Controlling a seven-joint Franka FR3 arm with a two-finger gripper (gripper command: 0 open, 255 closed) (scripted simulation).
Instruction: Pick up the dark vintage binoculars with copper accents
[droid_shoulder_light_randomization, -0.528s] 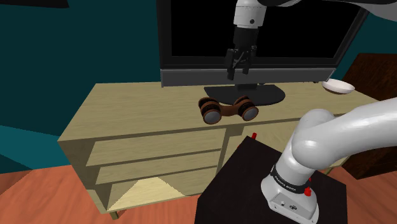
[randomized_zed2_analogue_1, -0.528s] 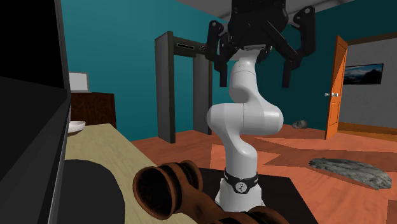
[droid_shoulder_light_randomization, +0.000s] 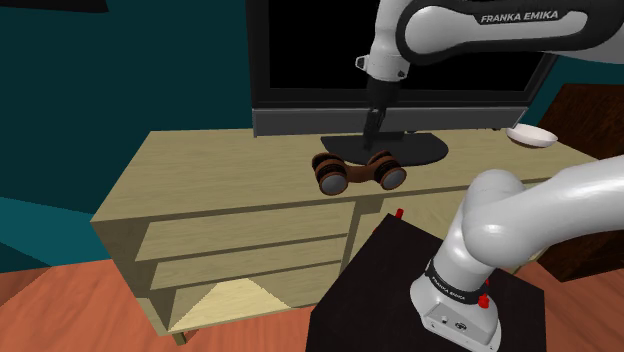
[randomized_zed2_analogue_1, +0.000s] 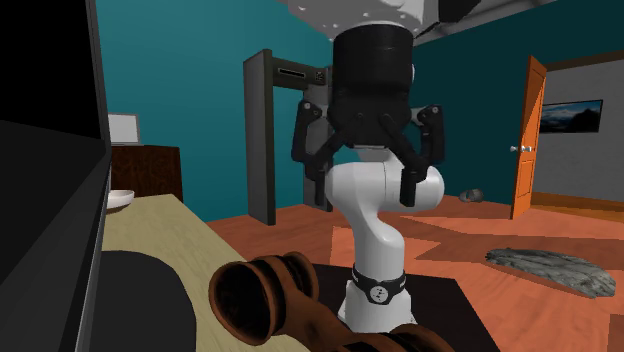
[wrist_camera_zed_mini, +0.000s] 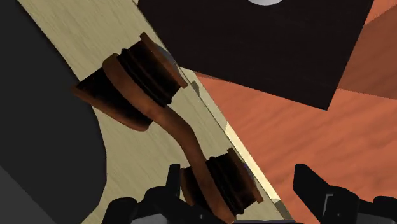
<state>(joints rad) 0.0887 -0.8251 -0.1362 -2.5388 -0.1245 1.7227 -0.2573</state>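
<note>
1. Dark-brown binoculars (droid_shoulder_light_randomization: 357, 173) with copper-toned bands lie on their side on a pale wooden tabletop (droid_shoulder_light_randomization: 220, 170), just in front of the dark base (droid_shoulder_light_randomization: 425, 150) of a television (droid_shoulder_light_randomization: 400, 50) and near the tabletop's front edge.
2. The white Franka arm (droid_shoulder_light_randomization: 500, 25) reaches over from its black stand (droid_shoulder_light_randomization: 400, 270) and points the all-black end effector (droid_shoulder_light_randomization: 375, 120) down, above the binoculars and apart from them.
3. In the second exterior view, the end effector (randomized_zed2_analogue_1: 360, 185) hangs with its two fingers (randomized_zed2_analogue_1: 300, 135) spread wide and nothing between them, while one barrel of the binoculars (randomized_zed2_analogue_1: 262, 295) shows below it.
4. The wrist view looks down on the binoculars (wrist_camera_zed_mini: 181, 133): one barrel sits close beside one finger (wrist_camera_zed_mini: 172, 178) of the spread end effector (wrist_camera_zed_mini: 240, 184), and the other barrel lies farther off, next to the television base.
5. A small white bowl (droid_shoulder_light_randomization: 531, 136) rests on the tabletop at the shoulder view's right, well apart from the binoculars.
</note>
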